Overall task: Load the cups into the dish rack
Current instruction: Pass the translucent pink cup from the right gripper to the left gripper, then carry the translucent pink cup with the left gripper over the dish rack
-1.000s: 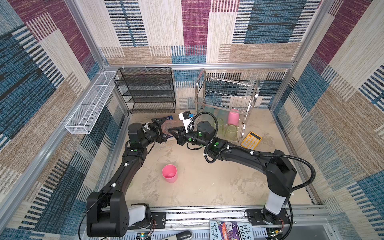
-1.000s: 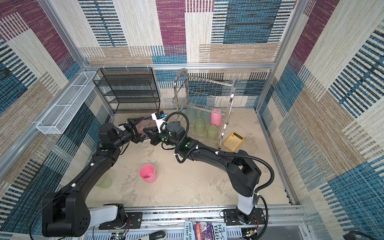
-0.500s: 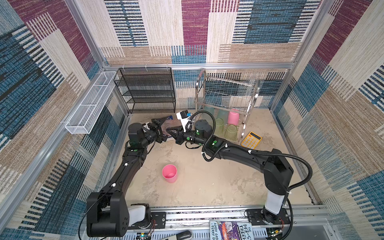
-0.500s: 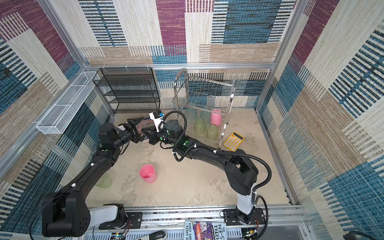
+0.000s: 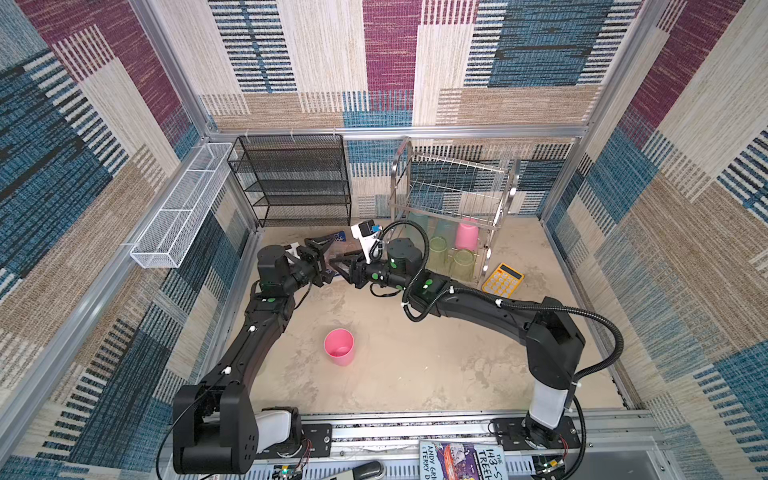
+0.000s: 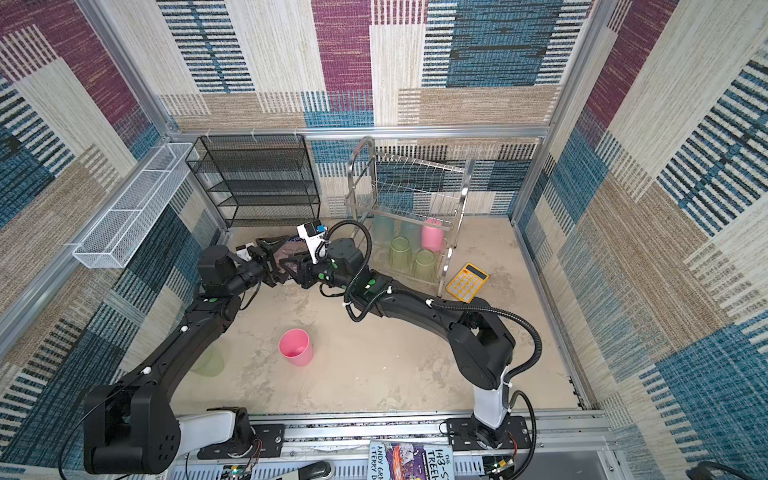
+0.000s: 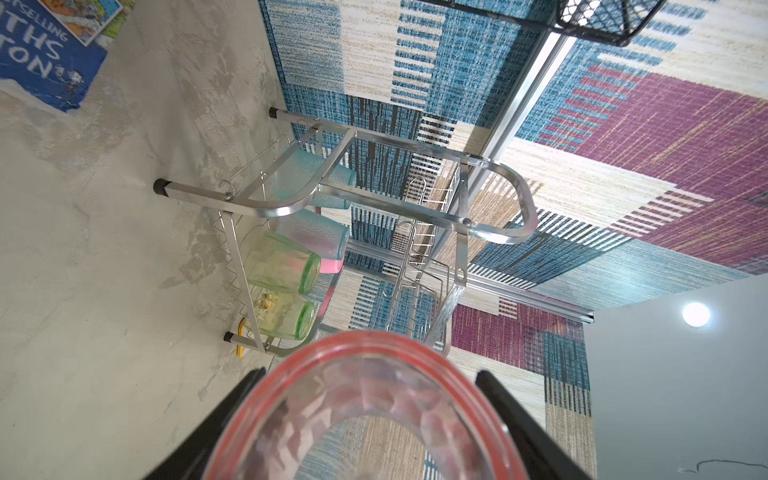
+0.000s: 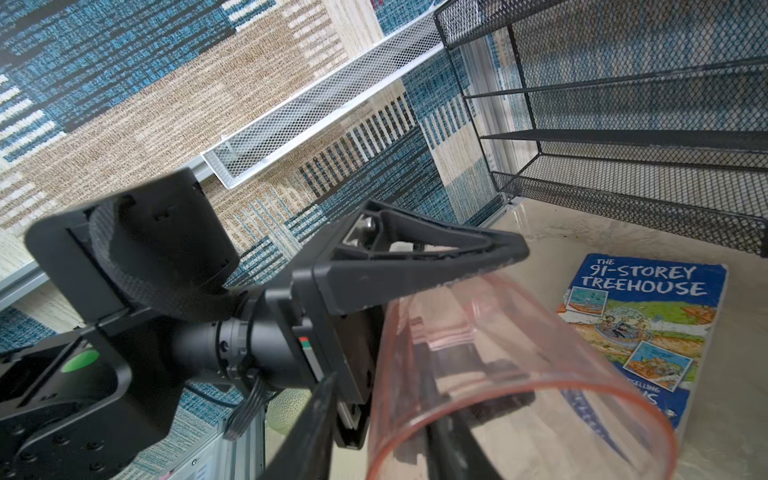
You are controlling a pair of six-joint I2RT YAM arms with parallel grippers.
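Note:
A see-through salmon-pink cup [image 5: 336, 258] [image 8: 519, 353] hangs on its side above the floor, left of the dish rack [image 5: 457, 199] [image 6: 415, 195]. My left gripper [image 5: 326, 258] [image 7: 370, 376] is shut across its body. My right gripper [image 5: 343, 268] [image 8: 382, 399] is open at the rim, one finger inside the cup and one outside, clear of the wall. The rack's lower tier holds a pink cup [image 5: 467, 235], two yellow-green cups [image 5: 438, 251] and two teal cups [image 7: 309, 174]. An opaque pink cup [image 5: 339, 347] stands on the floor. A yellow-green cup [image 6: 210, 361] sits by the left arm.
A yellow calculator [image 5: 503, 280] lies right of the rack's feet. A blue book [image 8: 640, 324] lies on the floor under the grippers. The black mesh shelf unit [image 5: 291, 178] stands at the back left, the white mesh basket [image 5: 178, 208] on the left wall.
My right gripper's jaws have opened off the salmon-pink cup's rim. The left gripper has closed a little on the cup and keeps its hold. Both grippers barely moved.

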